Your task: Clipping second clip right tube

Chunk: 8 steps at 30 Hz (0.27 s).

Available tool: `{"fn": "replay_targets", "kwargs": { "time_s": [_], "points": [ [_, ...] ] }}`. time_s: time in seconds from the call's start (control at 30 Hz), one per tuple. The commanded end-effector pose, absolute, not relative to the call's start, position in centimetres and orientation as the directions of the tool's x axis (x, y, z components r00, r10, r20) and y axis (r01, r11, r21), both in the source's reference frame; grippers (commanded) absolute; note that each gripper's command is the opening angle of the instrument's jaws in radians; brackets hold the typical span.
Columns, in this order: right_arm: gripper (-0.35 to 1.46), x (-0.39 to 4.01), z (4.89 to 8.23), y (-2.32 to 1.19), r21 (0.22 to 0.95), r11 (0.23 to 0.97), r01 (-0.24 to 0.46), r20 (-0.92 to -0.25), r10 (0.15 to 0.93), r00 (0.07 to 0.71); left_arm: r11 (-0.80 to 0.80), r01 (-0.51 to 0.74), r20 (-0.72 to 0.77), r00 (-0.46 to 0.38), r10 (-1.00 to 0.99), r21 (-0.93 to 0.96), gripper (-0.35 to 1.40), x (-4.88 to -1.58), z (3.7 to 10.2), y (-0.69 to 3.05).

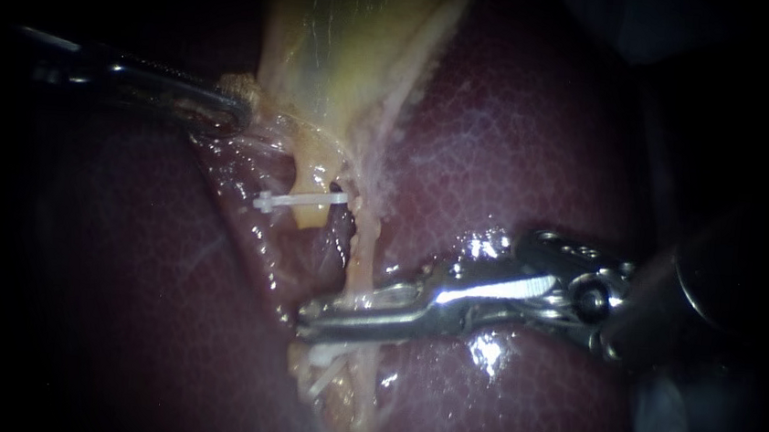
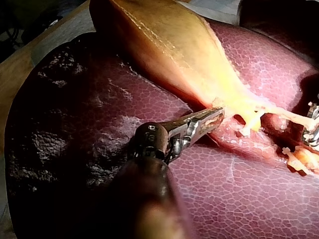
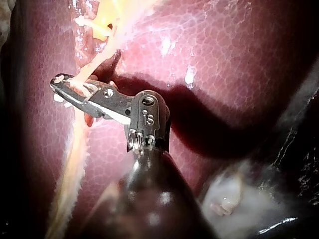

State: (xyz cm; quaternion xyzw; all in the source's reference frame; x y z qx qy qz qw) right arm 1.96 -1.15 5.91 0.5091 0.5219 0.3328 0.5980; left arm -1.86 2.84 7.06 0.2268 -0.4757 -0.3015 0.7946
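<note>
The thin, pale, stringy right tube (image 1: pixel 365 251) runs from the neck of the pale yellow gallbladder (image 1: pixel 343 39) at the far side towards the near side. It lies over the dark red, mottled liver (image 1: pixel 518 144). The silvery right instrument (image 1: pixel 308 315) reaches in from the right and crosses the tube about halfway along. Its end effector is clenched on the tube, one jaw on the far side and one on the near side, with the tips meeting just left of it. The right wrist view (image 3: pixel 57 84) shows the same strand (image 3: pixel 70 159) passing between the jaws.

Just nearer than the jaws a whitish scrap (image 1: pixel 322 371) sits on the tube; I cannot tell if it is a clip. To the left and farther off, a white plastic clip (image 1: pixel 298 203) crosses a short yellowish stub of tube (image 1: pixel 314 178).

The dark left instrument (image 1: pixel 242 104) comes in from the left, and its end effector is gripping the gallbladder at the neck (image 2: pixel 217 115), apparently holding it taut.

Risks, as I judge them:
- The jaws may span only part of the tube, leaving it unsealed.
- The near jaw may pinch liver surface beneath it.
- Any lift or twist of the right instrument could tear so thin a strand.
- If the left grip slips, the tube slackens and could shift within the jaws
</note>
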Motion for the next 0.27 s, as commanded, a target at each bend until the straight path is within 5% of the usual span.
{"fn": "replay_targets", "kwargs": {
  "time_s": [0.03, 0.27],
  "points": [
    [-0.35, 1.96, 5.92, -1.15, 0.956, 0.260, 0.134, -0.286, 0.929, 0.234, 0.715, 0.263, 0.619, 0.366, -0.695, 0.647, -0.35, -1.86, 7.06, 2.84],
    [-0.35, 1.96, 5.93, -1.14, 0.956, 0.260, 0.136, -0.286, 0.929, 0.236, 0.715, 0.263, 0.619, 0.366, -0.695, 0.647, -0.35, -1.86, 7.07, 2.84]
  ]
}}
